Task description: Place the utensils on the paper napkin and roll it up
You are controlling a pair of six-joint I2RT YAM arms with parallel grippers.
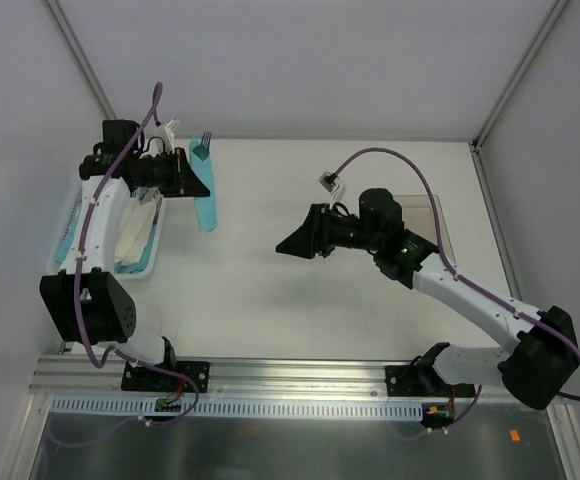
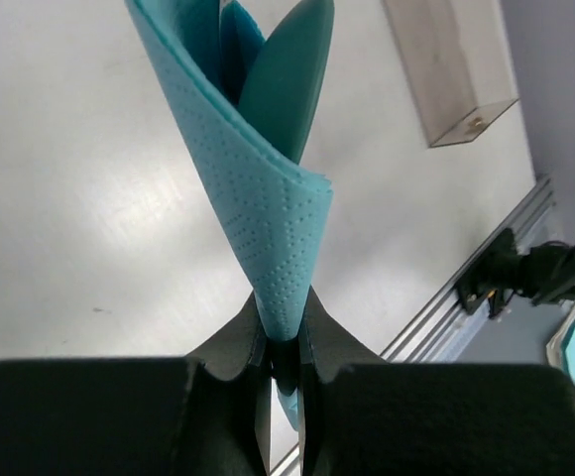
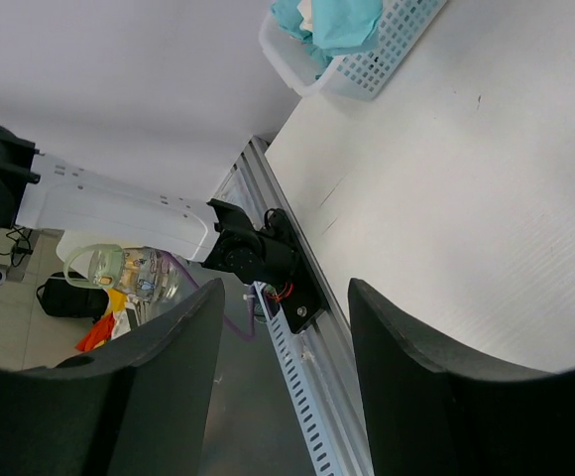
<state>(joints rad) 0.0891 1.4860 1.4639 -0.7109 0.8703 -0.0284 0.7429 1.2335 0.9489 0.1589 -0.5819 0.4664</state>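
Note:
The teal paper napkin point(image 1: 207, 212) is rolled around the teal utensils, and fork tines point(image 1: 204, 141) stick out of its far end. My left gripper point(image 1: 196, 178) is shut on this roll and holds it at the back left, beside the basket. In the left wrist view the roll point(image 2: 268, 218) rises from between my fingers point(image 2: 233, 342), and a utensil's rounded end point(image 2: 289, 79) shows in its open top. My right gripper point(image 1: 288, 245) is open and empty over the middle of the table; its wrist view shows its fingers point(image 3: 159, 397) wide apart.
A white slotted basket point(image 1: 68, 222) with napkin bundles stands at the left edge and also shows in the right wrist view point(image 3: 387, 55). A clear plastic box point(image 1: 440, 222) sits at the right point(image 2: 451, 69). A metal rail point(image 1: 300, 378) runs along the near edge.

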